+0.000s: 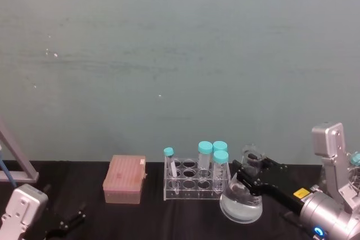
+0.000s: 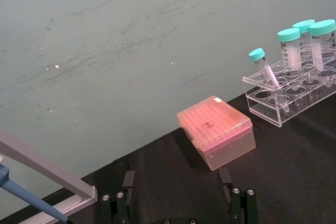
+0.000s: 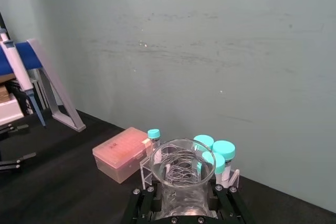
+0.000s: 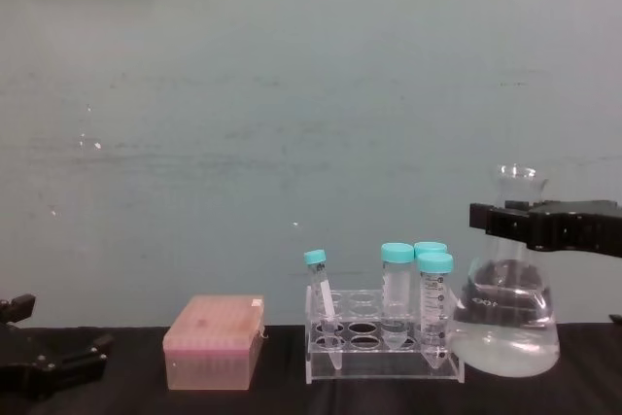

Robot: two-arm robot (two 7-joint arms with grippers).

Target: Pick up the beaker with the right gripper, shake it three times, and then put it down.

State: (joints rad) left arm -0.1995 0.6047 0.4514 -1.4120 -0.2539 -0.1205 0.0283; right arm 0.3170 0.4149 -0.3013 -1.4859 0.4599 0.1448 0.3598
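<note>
My right gripper (image 1: 246, 172) has its two black fingers closed on the narrow neck of the beaker (image 1: 242, 206), one on each side just under the flared rim. In the right wrist view the fingers (image 3: 140, 204) press against the glass left and right of the round mouth. The beaker stands upright, with clear liquid pooled in its wide base. That base sits low at the black table (image 1: 140, 217), and I cannot tell whether it touches it or hangs just clear. It is just beside the right end of the clear tube rack (image 1: 194, 186), near the teal-capped tubes (image 1: 220, 164). Left of the rack, a little apart, lies the pink box (image 1: 125, 179). My left gripper (image 2: 178, 203) rests low over the table at my far left, its fingers spread wide and holding nothing.
</note>
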